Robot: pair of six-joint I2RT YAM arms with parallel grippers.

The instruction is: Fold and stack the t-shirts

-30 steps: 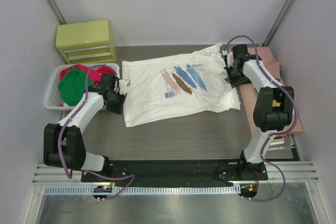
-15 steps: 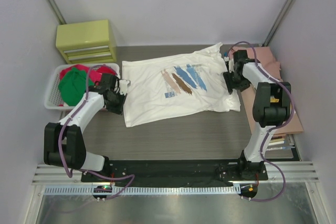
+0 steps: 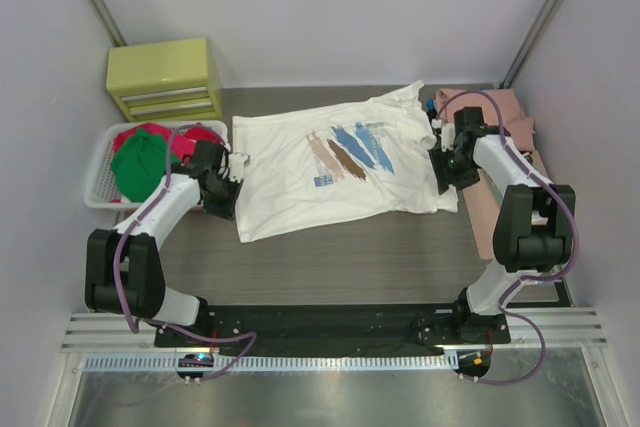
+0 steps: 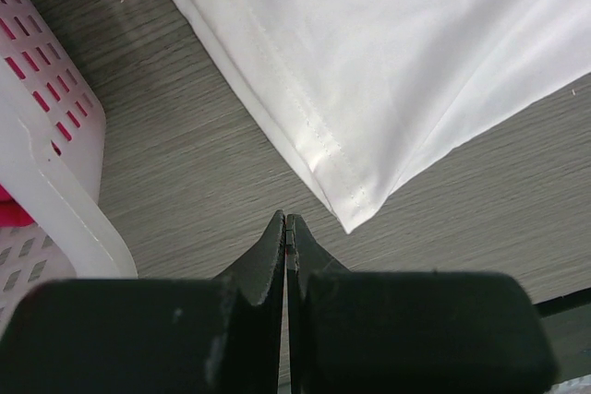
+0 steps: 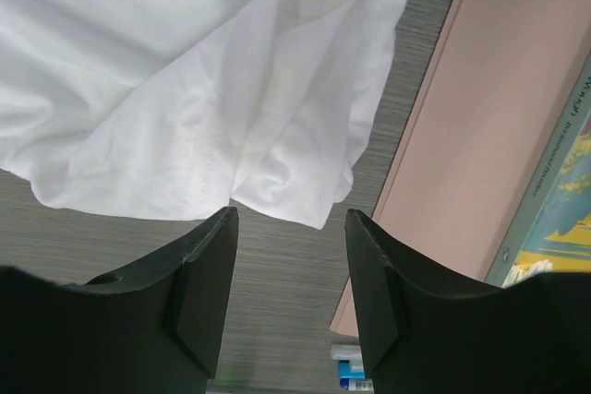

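A white t-shirt (image 3: 335, 162) with blue, brown and pink brush strokes lies spread flat on the table. My left gripper (image 3: 230, 182) sits at its left edge, shut and empty. In the left wrist view its fingertips (image 4: 286, 223) rest just short of a hemmed corner of the white t-shirt (image 4: 355, 209). At the cloth's right edge my right gripper (image 3: 441, 169) stands open. Bare table shows between its fingers (image 5: 291, 219), with the rumpled sleeve of the white t-shirt (image 5: 277, 154) just ahead. Red and green t-shirts (image 3: 145, 157) lie piled in the basket. A salmon-pink t-shirt (image 3: 505, 112) lies at the far right.
The white slotted basket (image 3: 98, 192) stands left of my left gripper, its wall (image 4: 51, 182) close beside the fingers. A yellow-green drawer unit (image 3: 165, 77) sits at the back left. Right of the right gripper a pink flat surface (image 5: 489, 126) lies under a book with a yellowish cover (image 5: 563, 200).
My right gripper has opened, let go of the shirt's right sleeve and drawn toward the near side. The sleeve now lies on the table. The left arm has barely moved.
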